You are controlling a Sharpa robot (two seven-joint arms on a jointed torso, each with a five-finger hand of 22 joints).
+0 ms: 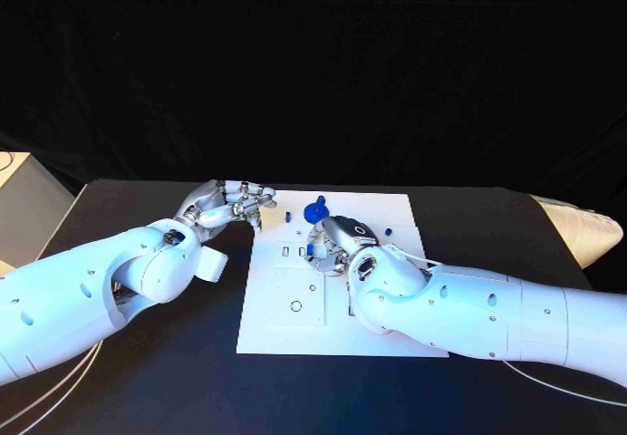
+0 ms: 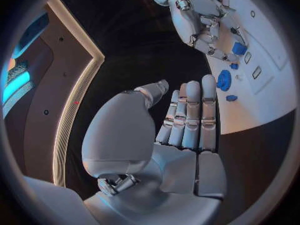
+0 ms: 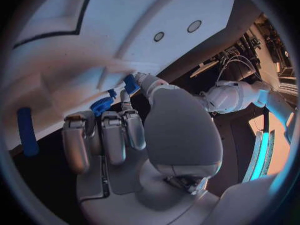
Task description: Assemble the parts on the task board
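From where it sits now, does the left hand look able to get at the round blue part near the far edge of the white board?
Probably yes. The left hand sits at the board's far-left edge, holding nothing, and the round blue part lies just beside it on the white task board. The right hand works nearer in, leaving that path free.

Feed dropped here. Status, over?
Left hand open at board edge. Right hand pinching blue part over board. Nothing in the way.

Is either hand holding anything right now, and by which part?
The right hand pinches a small blue part at its end, between thumb and a fingertip, above the task board. The left hand holds nothing, fingers straight.
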